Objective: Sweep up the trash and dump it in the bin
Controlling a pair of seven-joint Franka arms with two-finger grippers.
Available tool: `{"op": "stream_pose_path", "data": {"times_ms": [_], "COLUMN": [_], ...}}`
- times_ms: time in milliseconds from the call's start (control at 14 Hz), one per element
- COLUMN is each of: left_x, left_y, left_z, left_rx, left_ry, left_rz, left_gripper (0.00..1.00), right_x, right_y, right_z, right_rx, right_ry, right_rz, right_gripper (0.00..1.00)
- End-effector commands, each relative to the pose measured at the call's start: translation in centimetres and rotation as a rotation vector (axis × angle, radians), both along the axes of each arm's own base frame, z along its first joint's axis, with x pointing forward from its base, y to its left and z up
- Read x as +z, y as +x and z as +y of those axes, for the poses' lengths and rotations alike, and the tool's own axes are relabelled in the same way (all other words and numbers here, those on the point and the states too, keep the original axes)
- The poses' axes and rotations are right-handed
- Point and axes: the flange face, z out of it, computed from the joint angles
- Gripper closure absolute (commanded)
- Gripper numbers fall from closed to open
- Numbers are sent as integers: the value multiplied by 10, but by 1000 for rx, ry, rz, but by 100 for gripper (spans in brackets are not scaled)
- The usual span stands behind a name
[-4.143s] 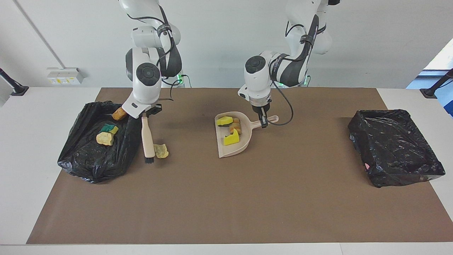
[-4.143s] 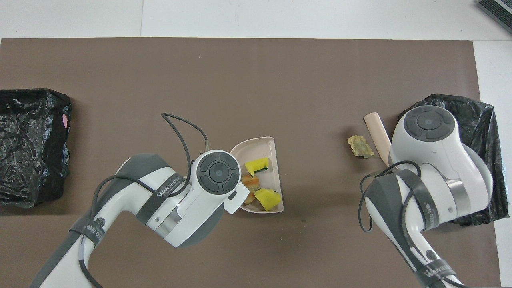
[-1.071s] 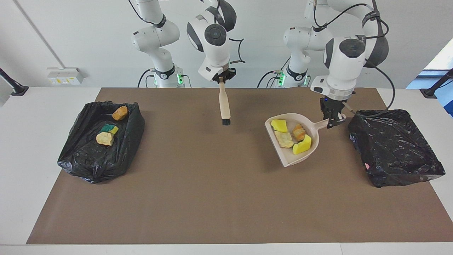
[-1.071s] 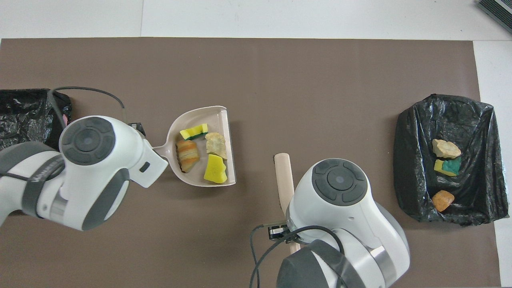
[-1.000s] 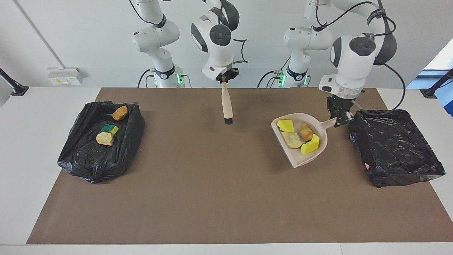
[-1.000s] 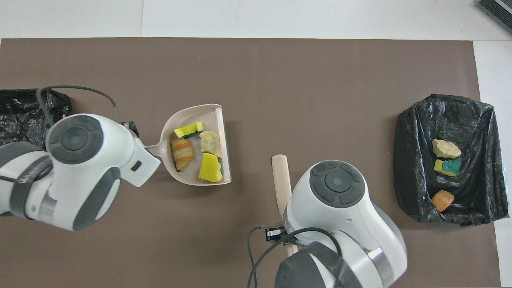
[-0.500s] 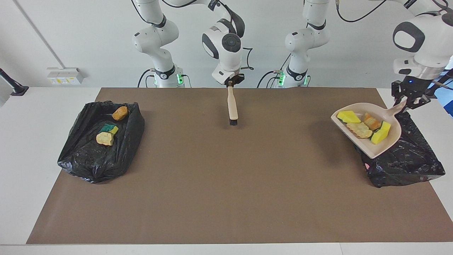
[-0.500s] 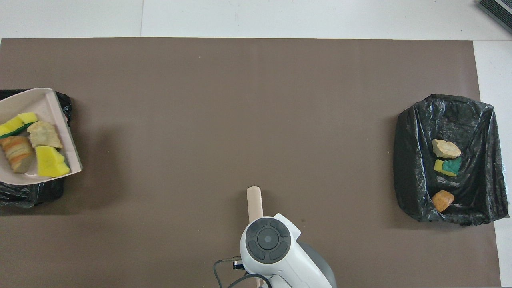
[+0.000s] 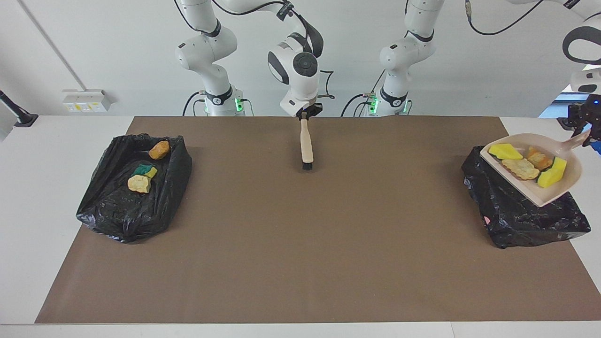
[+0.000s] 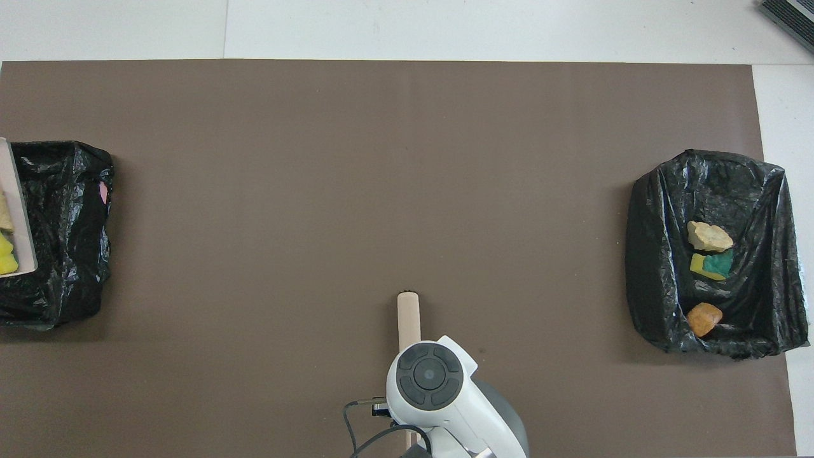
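A brown mat [image 9: 300, 244] covers most of a white tabletop [image 9: 51, 197]. Read as a clock face in the facing view, with the robots at twelve, two shallow bins lined with black bags sit on the mat. The bin at nine o'clock [image 9: 117, 211], at the right arm's end, contains three pieces of trash: an orange-brown lump [image 9: 159, 149], a yellow and green sponge piece [image 9: 145, 170] and a pale tan lump [image 9: 139, 184]. The bin at three o'clock [image 9: 516, 220], at the left arm's end, has a beige dustpan [image 9: 547, 190] held in the air above it, tilted. The dustpan carries four more scraps: two yellow sponge pieces [image 9: 504, 151], a tan crumbly lump [image 9: 520, 168] and an orange-brown lump [image 9: 538, 159]. The left hand [image 9: 588, 136], at the picture's edge, is clenched on the dustpan's handle. At twelve o'clock the right hand [image 9: 305, 114] grasps a beige brush [image 9: 306, 145] by the top of its handle; the brush hangs with its dark bristles down, over the mat.
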Motion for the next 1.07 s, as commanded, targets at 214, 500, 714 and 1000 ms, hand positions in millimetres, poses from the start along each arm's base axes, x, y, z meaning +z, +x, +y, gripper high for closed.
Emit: {"op": "stream_pose_path", "data": {"times_ms": [214, 500, 714, 1000], "left_x": [11, 14, 47, 70], "left_y": [23, 21, 13, -3], "left_z": [-32, -42, -43, -41], "left_rx": [-188, -180, -209, -145], "left_ry": [368, 437, 515, 333], "left_rz": [198, 289, 277, 156], "left_gripper": [100, 100, 100, 100], "right_x": [-6, -7, -11, -11], "right_y": [-7, -8, -6, -3], "right_z": [7, 8, 7, 8], "right_rx": [8, 15, 20, 35], "right_ry": [11, 13, 12, 19], "right_rz": [6, 5, 10, 10], "right_gripper": [100, 100, 91, 13]}}
